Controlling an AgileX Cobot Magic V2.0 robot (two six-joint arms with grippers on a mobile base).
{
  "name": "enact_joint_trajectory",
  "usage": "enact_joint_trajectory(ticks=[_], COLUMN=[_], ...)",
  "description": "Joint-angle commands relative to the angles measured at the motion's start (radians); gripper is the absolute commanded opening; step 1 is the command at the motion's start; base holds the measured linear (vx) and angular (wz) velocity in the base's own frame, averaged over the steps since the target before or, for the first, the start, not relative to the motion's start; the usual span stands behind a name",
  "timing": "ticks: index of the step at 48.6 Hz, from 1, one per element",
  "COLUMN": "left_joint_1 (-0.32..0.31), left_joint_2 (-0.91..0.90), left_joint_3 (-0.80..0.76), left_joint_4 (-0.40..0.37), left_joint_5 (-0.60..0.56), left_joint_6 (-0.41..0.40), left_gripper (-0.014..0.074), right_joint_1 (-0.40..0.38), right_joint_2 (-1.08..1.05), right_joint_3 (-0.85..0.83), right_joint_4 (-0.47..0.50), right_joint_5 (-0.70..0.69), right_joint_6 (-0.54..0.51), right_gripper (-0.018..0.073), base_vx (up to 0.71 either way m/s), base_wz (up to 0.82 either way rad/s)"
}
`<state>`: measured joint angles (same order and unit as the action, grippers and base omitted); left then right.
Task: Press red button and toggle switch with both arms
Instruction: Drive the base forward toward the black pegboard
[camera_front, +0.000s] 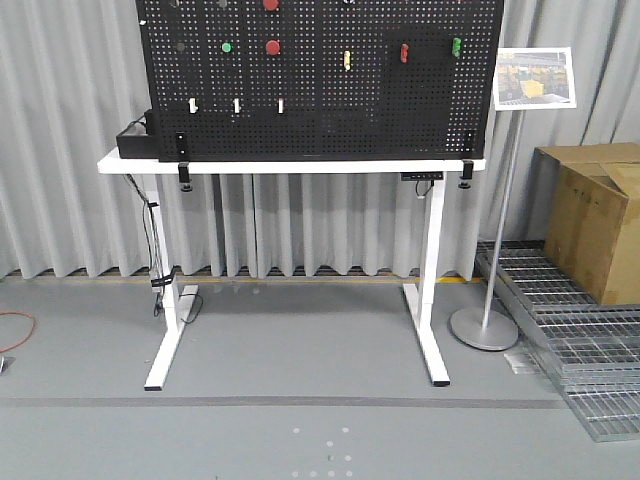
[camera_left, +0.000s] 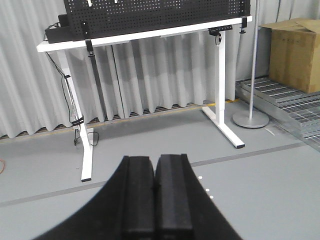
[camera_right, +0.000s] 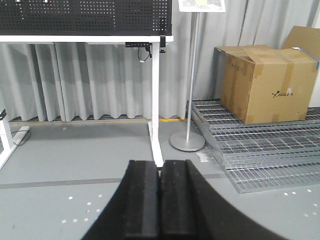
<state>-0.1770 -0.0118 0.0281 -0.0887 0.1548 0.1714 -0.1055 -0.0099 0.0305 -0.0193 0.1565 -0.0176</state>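
Closest in both wrist views are the black fingers (camera_left: 137, 195): those of the left gripper (camera_left: 154, 170) are pressed together with nothing between them, and those of the right gripper (camera_right: 160, 172) likewise. Both face the table (camera_front: 300, 165) across the grey floor (camera_front: 300, 400) and are well apart from it.

Off to the right, a cardboard box (camera_right: 265, 82) sits on metal grating (camera_right: 260, 155). Its flaps are folded over, so its contents cannot be seen. A sign stand (camera_front: 492, 250) rises just beside the table's right edge.

On the table a black pegboard (camera_front: 320, 110) stands upright, clamped at the front edge near both corners. The red button (camera_front: 273, 47) sits on it left of centre, with a green button (camera_front: 227, 46) beside it. The toggle switch is too small to pick out against the board. A black case (camera_front: 135, 142) lies at the table's left edge. Grey curtain (camera_front: 60, 150) hangs behind.
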Motion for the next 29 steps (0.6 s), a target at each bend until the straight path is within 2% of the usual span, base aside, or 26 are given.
enact_joint_trajectory(ticks=[1,15,29], left_joint_1=[0.002,0.002,0.002], left_joint_2=[-0.016,-0.016,-0.016], left_joint_3=[0.033,0.033,0.033], left_joint_4=[-0.004,-0.004,-0.004], left_joint_5=[-0.083,-0.083,-0.083], left_joint_6=[-0.012,-0.012,-0.012], left_gripper=[0.0002,0.0002,0.0002], right_joint_1=[-0.005,-0.005,-0.005], right_joint_2=[-0.017,-0.017,-0.017], right_joint_3=[0.011,0.011,0.011], right_joint_4=[-0.007,-0.007,-0.007], right_joint_5=[-0.087,-0.087,-0.087], right_joint_6=[-0.004,-0.004,-0.004], right_gripper=[-0.0003,-0.0003,-0.0003], base_vx=[0.0,0.03,0.23], base_wz=[0.01,0.0,-0.04])
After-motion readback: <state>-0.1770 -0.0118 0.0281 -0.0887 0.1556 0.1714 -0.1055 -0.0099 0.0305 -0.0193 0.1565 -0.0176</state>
